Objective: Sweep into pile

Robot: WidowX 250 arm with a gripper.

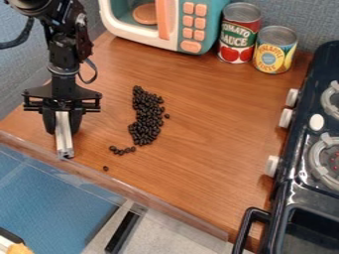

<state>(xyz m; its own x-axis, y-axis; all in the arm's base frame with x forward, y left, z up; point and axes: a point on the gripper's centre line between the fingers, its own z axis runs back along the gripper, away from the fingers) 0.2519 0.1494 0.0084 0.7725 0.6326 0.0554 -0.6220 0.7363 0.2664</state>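
Observation:
At the left of the counter, the black gripper hangs down, shut on a pale metal bar whose lower end is close to the counter's front edge. Black beans lie to the right of the gripper in a long, uneven cluster. Several more beans trail off at the cluster's lower left. One single bean lies apart near the front edge, and another stray bean sits just right of the cluster. The bar stands apart from the beans.
A toy microwave stands at the back, with a tomato sauce can and a pineapple can to its right. The black toy stove borders the right side. A clear raised strip runs along the wooden counter's front edge.

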